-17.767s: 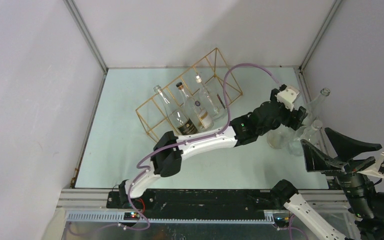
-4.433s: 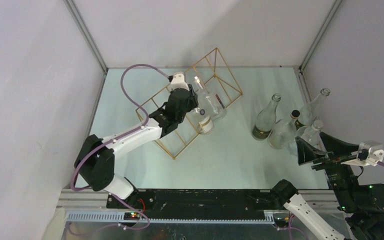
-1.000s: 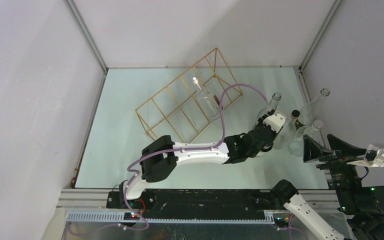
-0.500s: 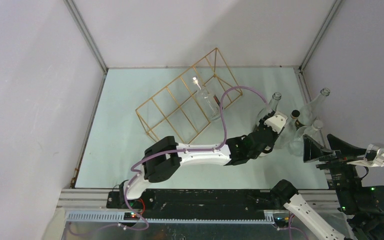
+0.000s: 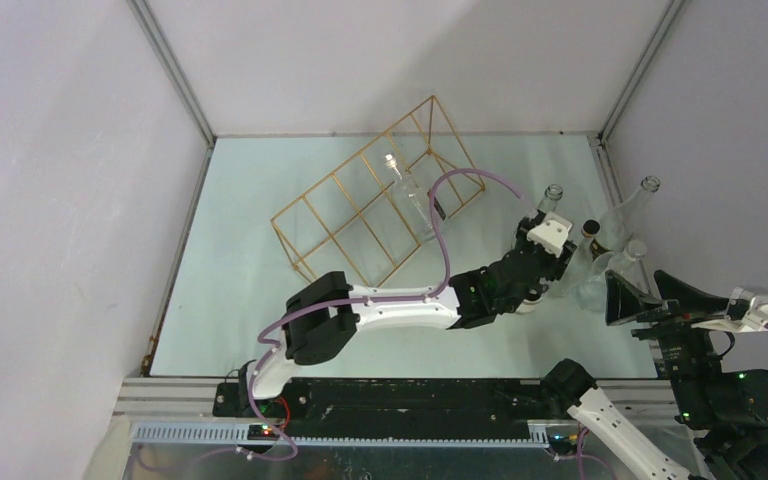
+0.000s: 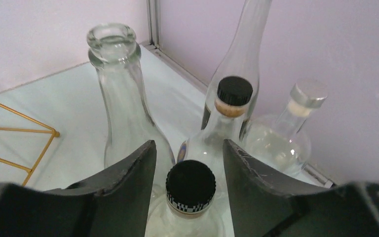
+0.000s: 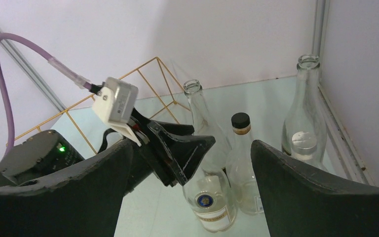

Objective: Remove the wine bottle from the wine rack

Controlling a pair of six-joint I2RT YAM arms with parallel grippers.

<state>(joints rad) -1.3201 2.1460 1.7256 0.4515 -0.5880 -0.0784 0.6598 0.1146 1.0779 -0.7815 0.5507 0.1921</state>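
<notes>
The gold wire wine rack point(image 5: 360, 210) lies tilted at the back middle of the table, and one clear wine bottle point(image 5: 412, 198) lies in it. Its wires also show in the left wrist view point(image 6: 19, 129) and the right wrist view point(image 7: 150, 74). My left gripper point(image 5: 558, 262) reaches right to the group of standing bottles. Its jaws point(image 6: 188, 145) are open, with a gap on each side of a black-capped bottle point(image 6: 191, 183) that stands upright with a blue-seal label point(image 7: 209, 203). My right gripper point(image 5: 655, 290) is wide open and empty point(image 7: 192, 148) at the near right.
More upright bottles stand by the right wall: an open-necked clear one point(image 6: 116, 74), a black-stoppered one point(image 6: 233, 94), a silver-capped one point(image 6: 306, 96) and a tall one point(image 5: 645, 190). The left arm's purple cable point(image 5: 440, 215) arcs over the rack's right end.
Over the earlier frames the rack went from three bottles to one. In the last second the left wrist shifted slightly away from the arm bases at the bottle group. The right arm has moved lower.
</notes>
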